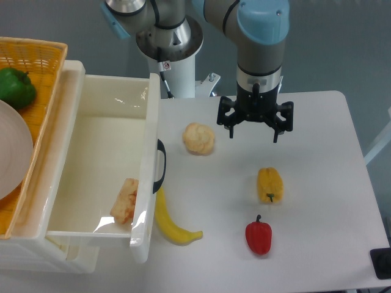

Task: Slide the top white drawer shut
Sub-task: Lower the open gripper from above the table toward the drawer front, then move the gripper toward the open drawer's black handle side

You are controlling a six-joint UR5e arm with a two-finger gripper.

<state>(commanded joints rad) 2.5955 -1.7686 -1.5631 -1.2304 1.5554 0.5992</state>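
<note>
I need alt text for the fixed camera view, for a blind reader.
A large glossy white plastic drawer stands pulled open at left, while the robot's black gripper, jaws open, hangs above the white table between a cream bun and a yellow pepper.

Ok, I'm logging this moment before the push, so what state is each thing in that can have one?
top white drawer: pulled fully open, a food piece lying inside
gripper: open, empty, above the table
banana: lying on the table right in front of the open drawer

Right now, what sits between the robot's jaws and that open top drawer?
In the fixed camera view, only a pale bread roll lies between the gripper and the top white drawer.
</note>
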